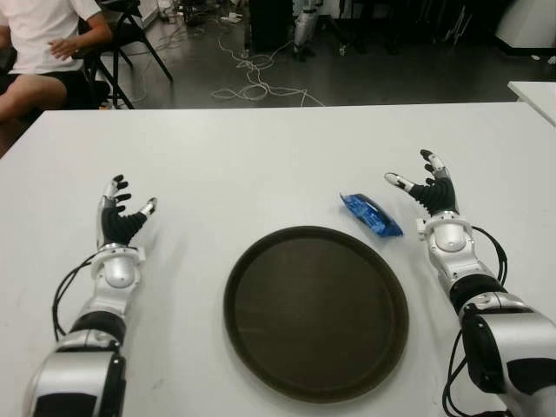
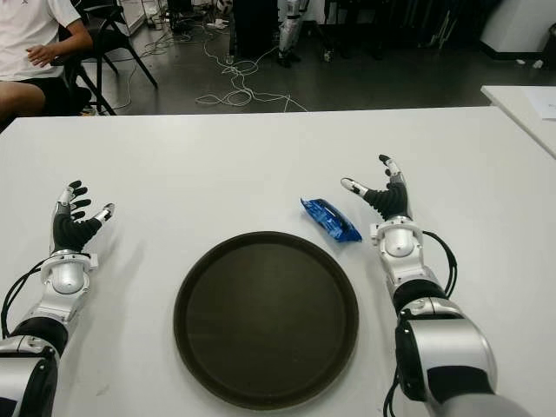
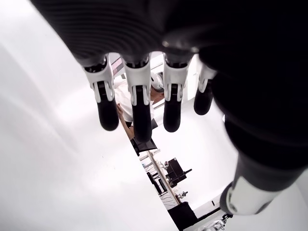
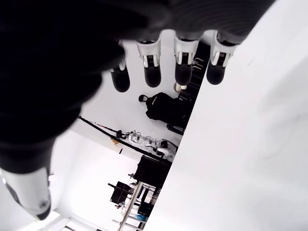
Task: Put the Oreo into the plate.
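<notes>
A blue Oreo packet (image 1: 371, 215) lies flat on the white table (image 1: 261, 156), just beyond the upper right rim of a round dark brown plate (image 1: 252, 261). The plate holds nothing. My right hand (image 1: 426, 188) is a short way to the right of the packet, fingers spread and holding nothing, thumb pointing toward it. My left hand (image 1: 124, 210) shows at the left of the plate, well apart from it, open too. Both wrist views show straight fingers (image 3: 137, 103) with nothing between them.
A person in a white shirt (image 1: 39, 35) sits beyond the table's far left corner. Cables (image 1: 252, 82) trail over the floor behind the table. A second white table edge (image 1: 534, 94) shows at the far right.
</notes>
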